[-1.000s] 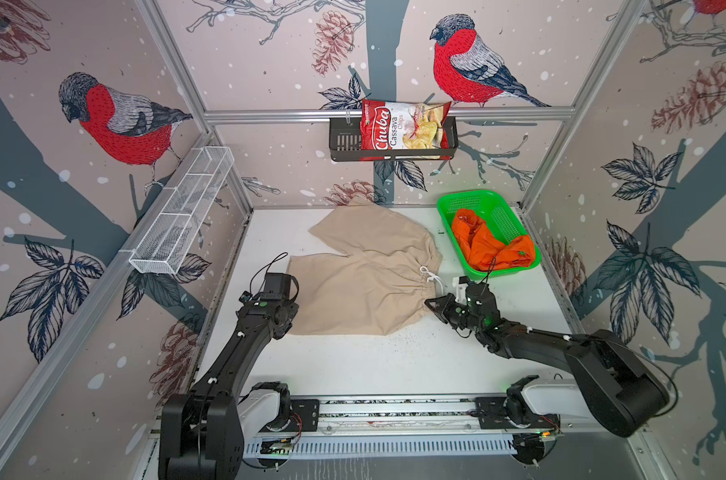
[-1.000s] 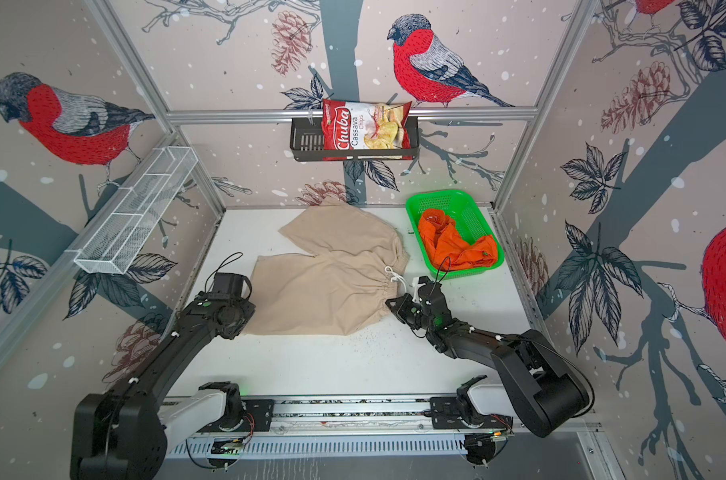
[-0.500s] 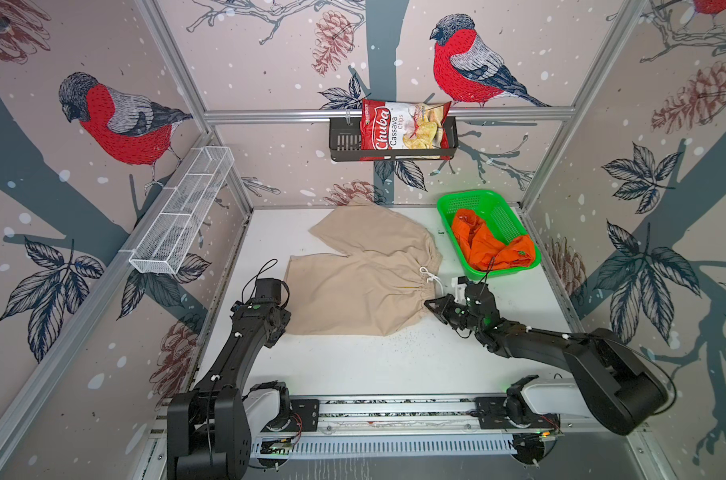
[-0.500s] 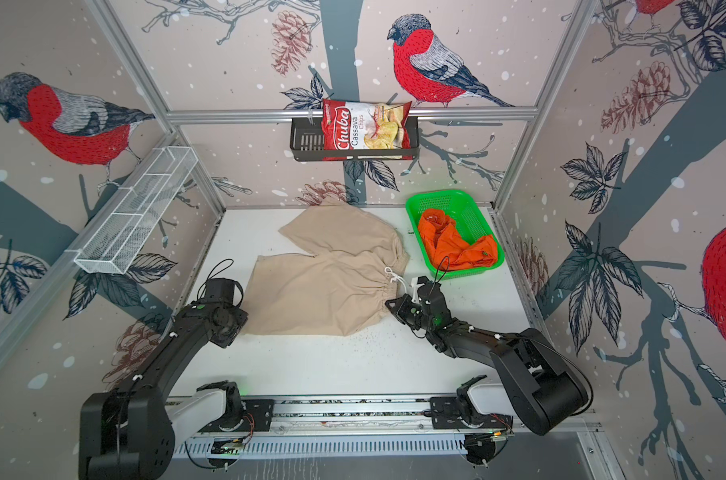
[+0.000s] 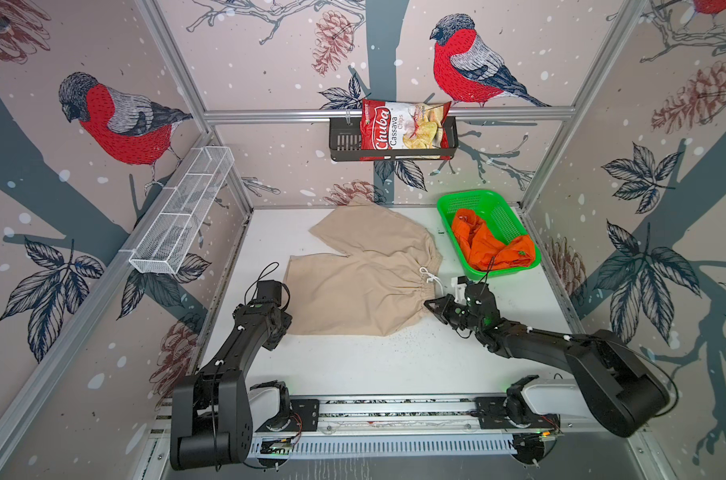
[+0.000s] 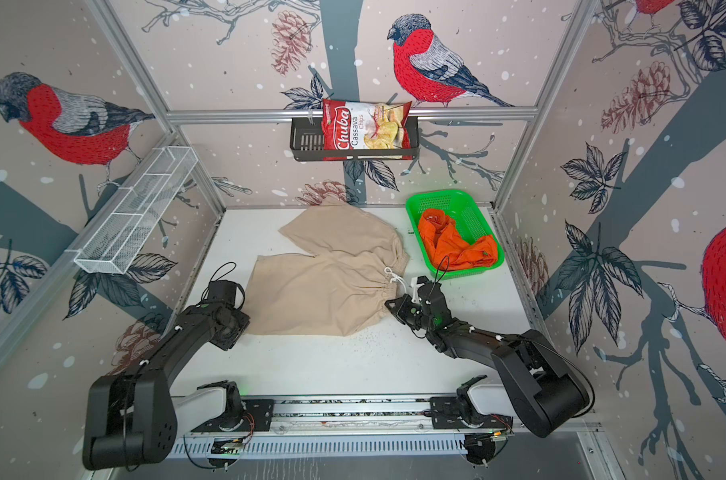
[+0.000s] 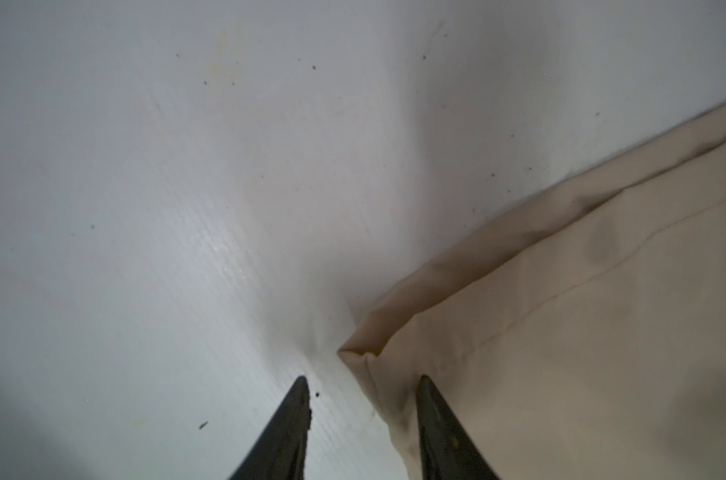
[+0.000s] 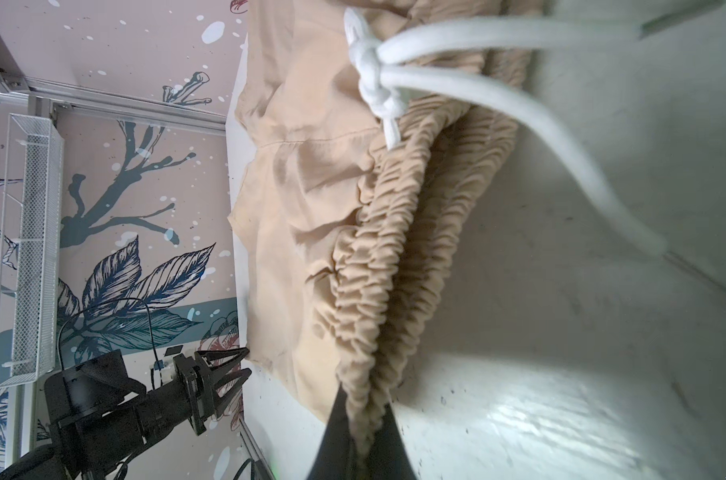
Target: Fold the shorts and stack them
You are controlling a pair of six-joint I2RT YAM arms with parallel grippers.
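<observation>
On the left, the left tool [image 7: 362, 380] is hovering low at the near hem corner of the beige shorts [image 5: 361, 286]. Its jaws are standing apart, one fingertip over the bare table [image 5: 374, 365] and the other over the cloth, with the corner of the leg lying just ahead between them. It is gripping nothing; judging by the pose, it is lining up to take that hem.

The beige shorts are lying spread flat across the middle of the table. The legs are splaying toward the left and the back, and the gathered waistband with its white drawstring [image 5: 428, 275] is facing right. No fold is showing in them yet.

At the near end of that waistband the right tool [image 8: 363, 399] is clenching the gathered cloth, a little above the table.

Farther right and toward the back, the orange shorts [image 5: 490, 245] are sitting crumpled in the green basket [image 5: 467, 201], all of them lying inside its rim. Neither arm is touching them.

So the task is looking to be at its beginning. The first pair is laid out and is being taken at its two near corners — probably for a first fold. The fold itself, the whole of the orange pair and the stacking are all waiting to be done.
</observation>
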